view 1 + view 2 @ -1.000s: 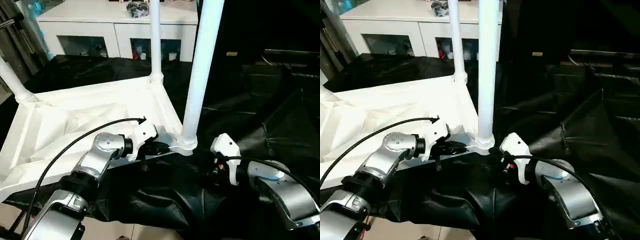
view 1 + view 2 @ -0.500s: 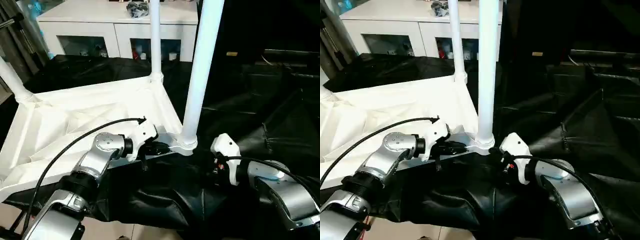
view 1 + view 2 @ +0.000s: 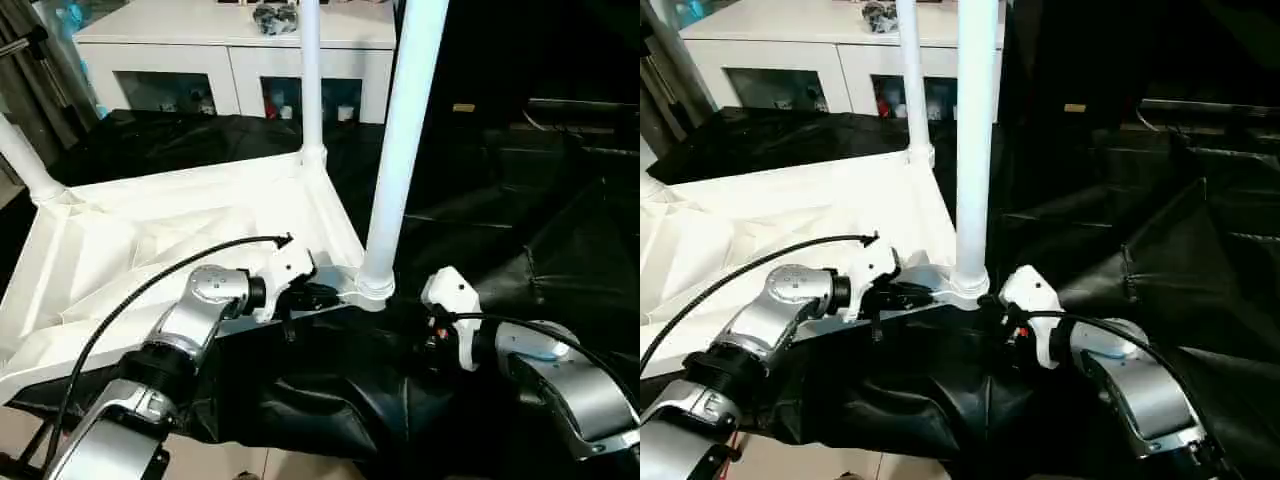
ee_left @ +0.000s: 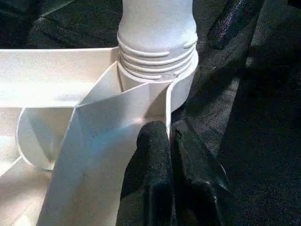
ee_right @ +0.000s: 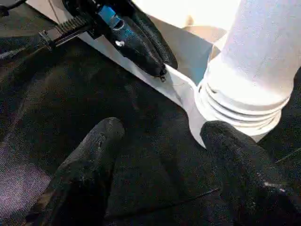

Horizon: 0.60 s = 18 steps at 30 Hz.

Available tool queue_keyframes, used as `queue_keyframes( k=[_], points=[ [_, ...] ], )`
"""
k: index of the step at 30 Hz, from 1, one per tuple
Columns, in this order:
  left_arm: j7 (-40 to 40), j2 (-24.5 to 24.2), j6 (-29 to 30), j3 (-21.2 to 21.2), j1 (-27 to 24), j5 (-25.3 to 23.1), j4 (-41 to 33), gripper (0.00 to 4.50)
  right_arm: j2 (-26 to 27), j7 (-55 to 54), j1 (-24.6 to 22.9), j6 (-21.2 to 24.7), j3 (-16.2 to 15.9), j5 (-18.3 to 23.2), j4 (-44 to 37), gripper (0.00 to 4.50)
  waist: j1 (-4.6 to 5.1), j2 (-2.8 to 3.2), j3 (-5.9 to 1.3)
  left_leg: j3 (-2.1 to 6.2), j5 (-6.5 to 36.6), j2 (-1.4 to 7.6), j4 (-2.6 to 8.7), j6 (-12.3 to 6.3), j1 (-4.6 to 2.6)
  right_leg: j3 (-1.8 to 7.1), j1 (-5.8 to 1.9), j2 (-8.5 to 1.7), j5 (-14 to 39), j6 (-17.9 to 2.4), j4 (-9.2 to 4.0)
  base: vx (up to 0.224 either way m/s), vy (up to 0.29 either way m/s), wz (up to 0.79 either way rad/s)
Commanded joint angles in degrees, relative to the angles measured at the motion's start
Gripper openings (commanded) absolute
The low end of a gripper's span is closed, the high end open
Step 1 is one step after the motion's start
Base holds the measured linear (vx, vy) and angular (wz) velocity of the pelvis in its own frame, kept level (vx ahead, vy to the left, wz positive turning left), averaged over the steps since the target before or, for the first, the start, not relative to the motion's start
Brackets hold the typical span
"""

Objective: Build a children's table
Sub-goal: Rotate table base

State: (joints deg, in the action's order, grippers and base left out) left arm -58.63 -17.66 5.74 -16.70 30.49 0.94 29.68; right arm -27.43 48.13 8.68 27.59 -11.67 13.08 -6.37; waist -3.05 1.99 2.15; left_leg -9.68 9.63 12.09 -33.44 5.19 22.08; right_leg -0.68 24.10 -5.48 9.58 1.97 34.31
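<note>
- The children's table lies upside down on a black cloth, its ribbed underside facing up; this white tabletop reaches away from the left claw, which is at its near edge.
- The near leg stands upright in the round corner socket just ahead of the left claw, with ribbed rings showing where the tube meets the socket (seen plainly in the left wrist view).
- A second leg stands upright in the far corner, well beyond both claws, and a third leg leans out of the corner far off to the left claw's outer side.
- The left claw is pinched tight on the thin white wall of the table rim, one black finger on each side, just short of the socket.
- The right claw is spread wide and holds nothing; its fingers hover over the cloth, with the socket and near leg just ahead of it and slightly toward one finger.
- The two claws are near each other, on either side of that corner.
- Beyond the table, far from both claws, stands a white cabinet with glass doors, a small dark bundle on top.
</note>
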Motion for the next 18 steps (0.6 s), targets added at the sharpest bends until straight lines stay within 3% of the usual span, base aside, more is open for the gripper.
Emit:
queue_keyframes(
  k=[1, 2, 3, 4, 5, 10, 15, 18],
  points=[
    [0.5, -1.7, 9.1, -1.5, -3.5, -0.4, -14.9, 0.12, 1.7, -0.7, 0.1, 6.5, -0.4, 4.7, -8.4, 3.12, -0.64, -2.15, -3.36, -0.25, 8.4, 0.32, 3.9, -3.98, 0.11, 0.34, -4.23, -1.1, 6.2, -11.7, -2.68, 0.0, 0.0, 0.0],
    [0.1, -2.1, 9.3, -1.8, -3.9, -0.6, -15.2, 0.12, 1.9, -0.8, 0.4, 6.8, -0.5, 4.7, -8.1, 3.12, -0.45, -0.97, -3.48, -0.55, 9.9, 0.14, 3.77, -3.82, -0.4, 0.22, -3.2, -0.9, 10.8, -11.0, -3.3, 0.0, 0.0, 0.0],
    [0.0, -2.2, 9.3, -1.9, -4.1, -0.6, -15.3, 0.12, 2.0, -0.8, 0.6, 6.9, -0.6, 4.6, -8.0, 3.12, -0.44, -0.63, -3.73, -0.71, 10.1, 0.26, 3.48, -3.48, -0.88, 0.34, -2.82, -0.79, 10.7, -11.2, -3.38, 0.0, 0.0, 0.0],
    [-0.2, -2.3, 9.4, -2.0, -4.2, -0.6, -15.4, 0.12, 1.9, -0.8, 0.7, 7.0, -0.5, 4.7, -8.0, 3.12, -0.46, -0.85, -3.64, -0.86, 9.9, 0.5, 3.46, -2.7, -1.15, 0.38, -2.57, -0.42, 7.8, -12.5, -3.31, 0.0, 0.0, 0.0],
    [-0.2, -2.3, 9.4, -2.1, -4.2, -0.6, -15.4, 0.12, 1.9, -0.8, 0.7, 7.0, -0.5, 4.7, -7.9, 3.12, -0.56, -1.24, -3.38, -1.02, 11.5, 0.3, 3.61, -1.76, -0.95, 0.32, -2.77, -0.26, 8.0, -12.6, -3.3, 0.0, 0.0, 0.0],
    [0.1, -2.6, 11.5, -2.4, -4.7, -0.6, -17.6, 0.12, 1.6, -0.8, 0.8, 8.4, -0.1, 5.0, -8.7, 3.12, -0.57, -1.47, -3.25, -0.85, 15.2, 0.22, 3.95, -0.13, -0.99, 0.46, -2.83, -0.54, 12.6, -10.6, -3.55, 0.0, 0.0, 0.0],
    [1.1, -3.0, 12.9, -2.6, -5.5, -0.8, -20.7, 0.12, 0.8, -1.5, 1.0, 10.5, 0.1, 5.7, -9.6, 3.12, -0.44, -1.72, -3.28, -0.88, 13.1, 0.07, 3.76, -0.38, -0.76, 0.51, -2.86, -0.53, 11.8, -10.0, -3.55, 0.0, 0.0, 0.0],
    [1.9, -2.7, 11.4, -2.6, -5.2, -1.4, -19.8, 0.59, -0.3, -0.9, 0.7, 10.6, -0.1, 5.3, -9.2, 3.12, -0.59, -1.7, -3.37, -0.87, 12.2, 0.05, 3.64, -0.49, -0.68, 0.48, -2.97, -0.47, 10.4, -10.2, -3.4, 0.0, 0.0, 0.0]
  ],
)
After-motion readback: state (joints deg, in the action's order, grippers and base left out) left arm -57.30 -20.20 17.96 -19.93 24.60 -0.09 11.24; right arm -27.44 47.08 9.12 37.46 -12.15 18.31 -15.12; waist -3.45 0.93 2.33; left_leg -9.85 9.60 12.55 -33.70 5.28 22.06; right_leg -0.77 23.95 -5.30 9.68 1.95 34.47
